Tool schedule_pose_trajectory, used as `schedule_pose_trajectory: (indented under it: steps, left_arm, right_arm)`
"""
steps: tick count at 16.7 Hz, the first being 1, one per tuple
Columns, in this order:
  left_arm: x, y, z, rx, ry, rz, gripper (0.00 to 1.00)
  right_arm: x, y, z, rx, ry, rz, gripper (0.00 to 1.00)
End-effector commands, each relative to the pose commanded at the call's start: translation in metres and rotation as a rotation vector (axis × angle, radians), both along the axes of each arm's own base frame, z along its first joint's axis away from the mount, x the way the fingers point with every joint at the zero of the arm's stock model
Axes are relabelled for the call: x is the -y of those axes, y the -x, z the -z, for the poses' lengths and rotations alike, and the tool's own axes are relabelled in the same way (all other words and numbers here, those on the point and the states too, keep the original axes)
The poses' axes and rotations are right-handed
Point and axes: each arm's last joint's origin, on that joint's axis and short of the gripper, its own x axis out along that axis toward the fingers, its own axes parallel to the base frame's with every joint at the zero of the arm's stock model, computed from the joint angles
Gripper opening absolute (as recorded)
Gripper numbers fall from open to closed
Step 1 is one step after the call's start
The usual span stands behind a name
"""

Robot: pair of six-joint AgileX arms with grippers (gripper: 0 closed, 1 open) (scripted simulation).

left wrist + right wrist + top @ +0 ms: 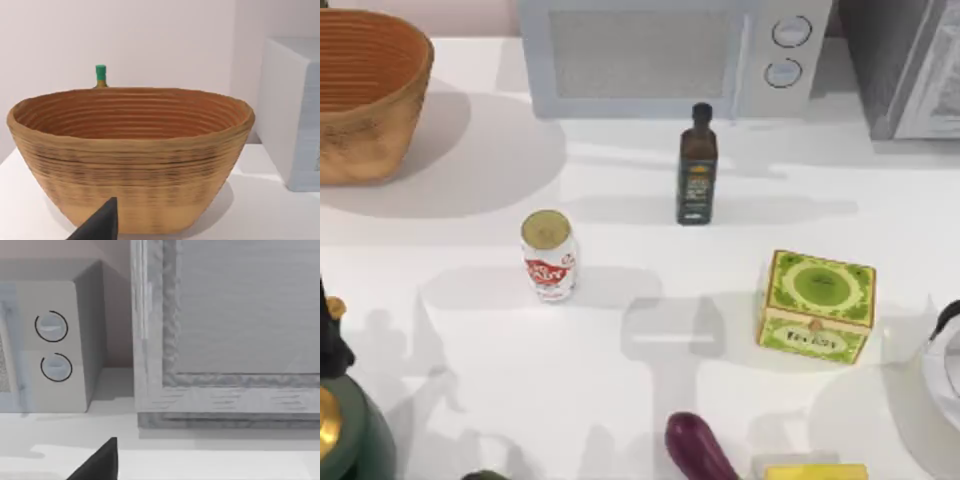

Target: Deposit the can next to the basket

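Basket: The wicker basket (365,95) sat at the far left corner of the table (620,380). It stood upright with its orange ribbed inside showing. There was bare table on its right side, so I think the can could go there.

Left gripper: In the left wrist view one dark fingertip (100,225) showed low down, with the basket (132,160) right ahead of it. A small green cap (100,72) peeked up behind the basket's rim. I cannot tell if the left jaws were spread or pressed together. They held nothing that I could see.

Can: The white can (549,256) with red letters and a dull gold top stood upright, well apart from the basket, toward the near middle of the table. Nothing touched it. So I think the job had not really started, and the can had to be grabbed first.

Dark bottle: The dark bottle (697,166) with a black cap stood in front of the microwave (670,55). It was taller than the can and not part of the job.

Green box: The green box (816,305) sat to the right of the can, out of the way.

Eggplant: The purple eggplant (698,448) lay at the near edge.

Right gripper: In the right wrist view one dark fingertip (100,462) showed, facing the microwave's knobs (52,347) and a grey cabinet (225,330). I cannot tell how its jaws stood. It looked parked.
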Motion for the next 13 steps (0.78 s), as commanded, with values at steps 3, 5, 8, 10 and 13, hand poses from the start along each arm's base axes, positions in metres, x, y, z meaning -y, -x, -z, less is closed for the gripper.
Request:
schedule_pose_trajectory:
  steps: [3,5,8,10,13]
  left_arm:
    - [0.000,0.002,-0.010,0.024,-0.004,0.001,1.00]
    - [0.001,0.002,-0.020,-0.009,-0.023,0.015,1.00]
    - [0.005,-0.002,-0.050,-0.107,-0.078,0.059,1.00]
    - [0.009,-0.011,-0.077,-0.203,-0.127,0.105,1.00]
    - [0.019,-0.041,-0.114,-0.398,-0.212,0.195,1.00]
  right_arm:
    - [0.000,0.000,0.000,0.000,0.000,0.000,1.00]
    - [0.000,0.000,0.000,0.000,0.000,0.000,1.00]
    - [0.000,0.000,0.000,0.000,0.000,0.000,1.00]
    - [0.000,0.000,0.000,0.000,0.000,0.000,1.00]
    - [0.000,0.000,0.000,0.000,0.000,0.000,1.00]
